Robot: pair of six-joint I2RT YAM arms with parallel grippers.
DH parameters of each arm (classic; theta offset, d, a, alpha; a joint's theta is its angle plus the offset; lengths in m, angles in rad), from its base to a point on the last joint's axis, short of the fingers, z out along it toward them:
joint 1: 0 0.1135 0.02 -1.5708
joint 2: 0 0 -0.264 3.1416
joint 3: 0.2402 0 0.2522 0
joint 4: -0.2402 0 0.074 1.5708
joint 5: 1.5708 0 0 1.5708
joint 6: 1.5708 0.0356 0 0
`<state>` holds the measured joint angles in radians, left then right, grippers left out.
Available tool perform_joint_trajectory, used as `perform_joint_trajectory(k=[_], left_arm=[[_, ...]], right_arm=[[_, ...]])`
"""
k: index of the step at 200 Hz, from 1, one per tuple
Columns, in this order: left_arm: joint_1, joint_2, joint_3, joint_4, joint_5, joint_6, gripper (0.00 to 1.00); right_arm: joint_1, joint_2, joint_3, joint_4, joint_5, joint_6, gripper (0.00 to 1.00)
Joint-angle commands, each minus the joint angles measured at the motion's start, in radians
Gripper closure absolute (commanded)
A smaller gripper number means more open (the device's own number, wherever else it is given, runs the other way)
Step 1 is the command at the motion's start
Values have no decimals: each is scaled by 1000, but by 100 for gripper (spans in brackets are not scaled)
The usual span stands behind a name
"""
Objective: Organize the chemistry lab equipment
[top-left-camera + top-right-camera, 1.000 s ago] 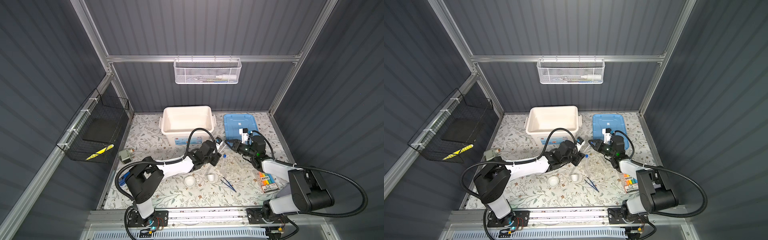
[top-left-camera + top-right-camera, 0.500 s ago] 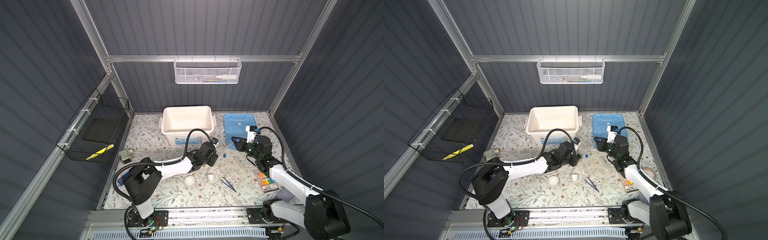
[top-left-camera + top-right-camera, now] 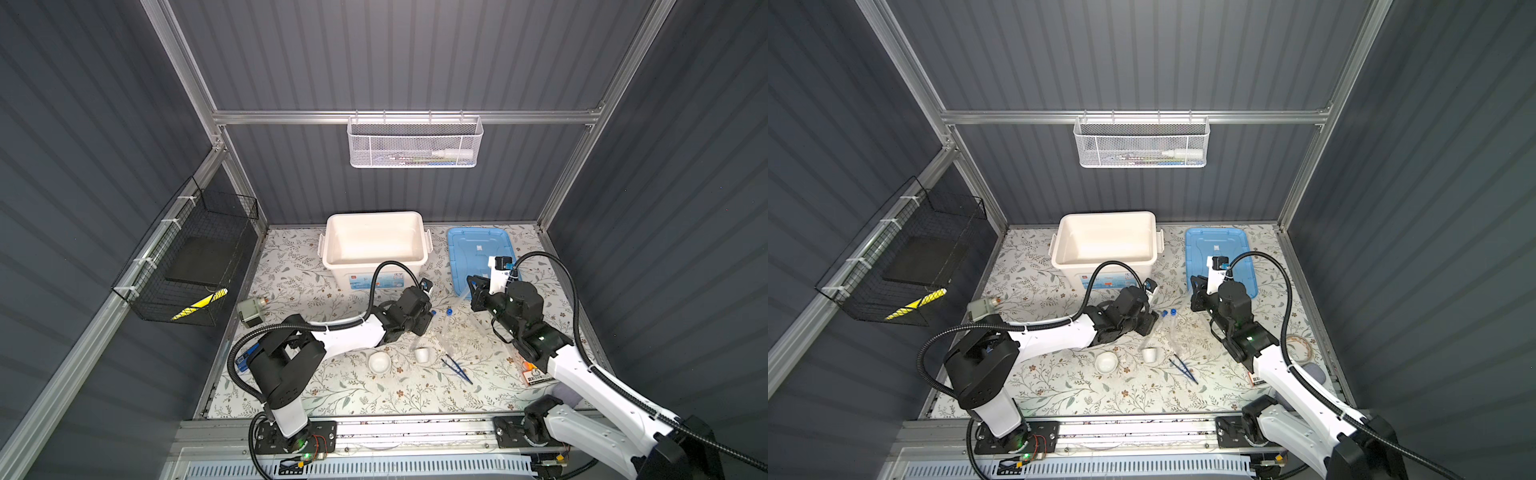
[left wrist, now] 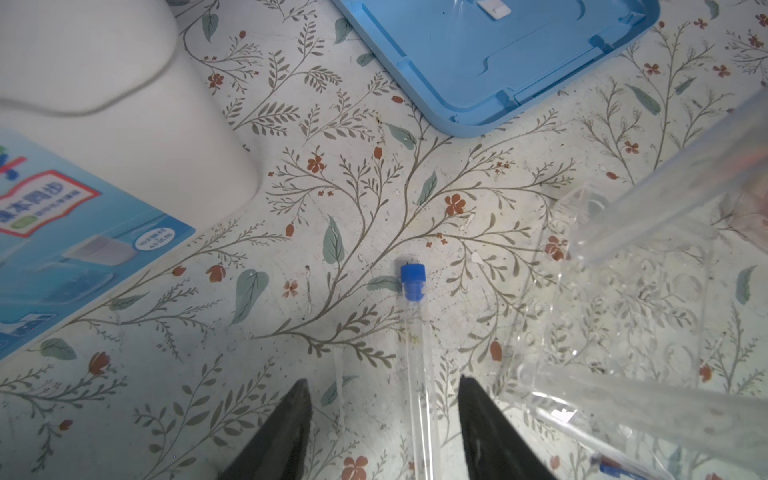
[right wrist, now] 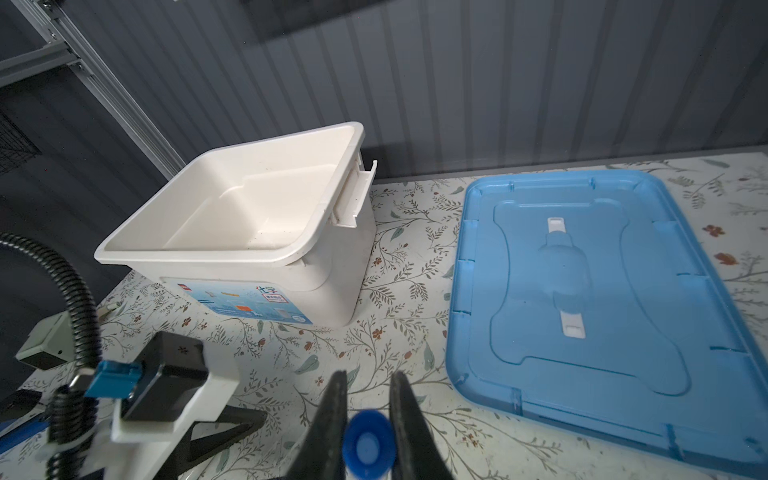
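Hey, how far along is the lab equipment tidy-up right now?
Nothing looks put away: the white bin is empty. In hand: the right gripper is shut on a blue-capped test tube; the left gripper is open over a second tube lying on the table. To do: clear rack, mortar bowl, small white cup, blue tweezers.

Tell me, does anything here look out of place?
Yes. One tube lies flat on the table between the jaws of the open left gripper, beside the clear rack rather than standing in it. A second tube is pinched in the right gripper. The blue lid lies off its white bin.
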<state>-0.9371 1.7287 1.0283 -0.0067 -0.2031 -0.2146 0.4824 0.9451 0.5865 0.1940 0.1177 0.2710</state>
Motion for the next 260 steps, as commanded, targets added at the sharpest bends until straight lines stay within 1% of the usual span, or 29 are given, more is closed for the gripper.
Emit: perform_joint_trajectory(k=[1, 45, 105, 215, 260], left_arm=[[-5, 25, -14, -21, -6, -27, 41], [-5, 43, -14, -24, 1, -50, 41], [-6, 54, -15, -23, 11, -62, 41], [-5, 66, -24, -18, 34, -67, 41], [-5, 66, -28, -13, 36, -65, 41]], right_arm=[[42, -37, -25, -16, 120, -83, 84], [100, -72, -70, -24, 155, -96, 84], [151, -79, -130, 14, 173, -74, 84], [160, -19, -138, 76, 179, -74, 85], [165, -5, -127, 48, 170, -98, 85]])
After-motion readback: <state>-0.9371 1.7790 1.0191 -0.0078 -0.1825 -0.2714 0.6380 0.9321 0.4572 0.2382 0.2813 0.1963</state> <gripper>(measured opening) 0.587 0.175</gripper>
